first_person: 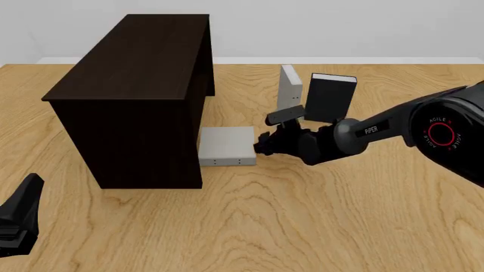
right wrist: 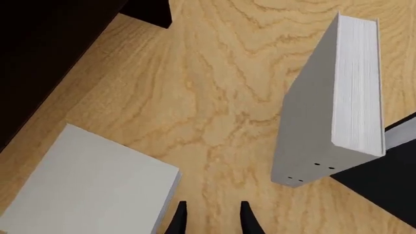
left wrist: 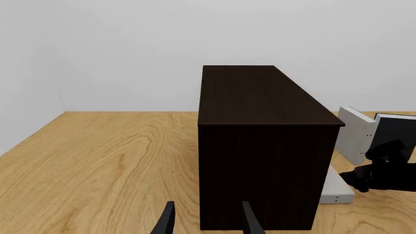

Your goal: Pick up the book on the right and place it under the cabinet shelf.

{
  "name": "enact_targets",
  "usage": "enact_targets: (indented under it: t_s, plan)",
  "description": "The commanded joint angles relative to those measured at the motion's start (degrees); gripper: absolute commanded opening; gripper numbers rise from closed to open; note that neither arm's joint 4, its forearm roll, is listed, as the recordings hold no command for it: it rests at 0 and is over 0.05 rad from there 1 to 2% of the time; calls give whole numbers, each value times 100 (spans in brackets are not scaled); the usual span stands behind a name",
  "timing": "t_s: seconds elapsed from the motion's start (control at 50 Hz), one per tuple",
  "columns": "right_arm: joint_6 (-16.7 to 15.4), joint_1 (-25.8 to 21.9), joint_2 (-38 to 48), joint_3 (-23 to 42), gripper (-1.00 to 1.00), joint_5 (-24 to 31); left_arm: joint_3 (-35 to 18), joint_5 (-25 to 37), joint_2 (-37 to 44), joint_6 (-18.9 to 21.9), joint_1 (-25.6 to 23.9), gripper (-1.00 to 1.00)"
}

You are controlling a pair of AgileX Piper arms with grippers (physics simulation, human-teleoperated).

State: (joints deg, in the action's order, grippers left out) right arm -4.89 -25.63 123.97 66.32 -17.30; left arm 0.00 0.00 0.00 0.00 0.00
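Book is lying flat, partly tucked into the cabinet; you are nearly finishing.

Your thin light-grey hardcover book [first_person: 225,145] is resting on the wooden table [first_person: 318,215], one end under the large dark-brown cabinet shelf [first_person: 136,73]. Your right gripper [first_person: 263,143] is sitting just beside it, fingers released, gripping nothing. Your left gripper [left wrist: 206,220] is idling open, well apart.
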Motion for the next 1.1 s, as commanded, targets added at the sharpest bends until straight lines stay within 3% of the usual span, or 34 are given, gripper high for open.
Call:
enact_targets:
  t_s: [0.02,1.1]
  plan:
    - [597,-313,399,318,100,-17,0,0,0,0,0,100]
    - [938,-878,130,546,100,240,0,0,0,0,0,100]
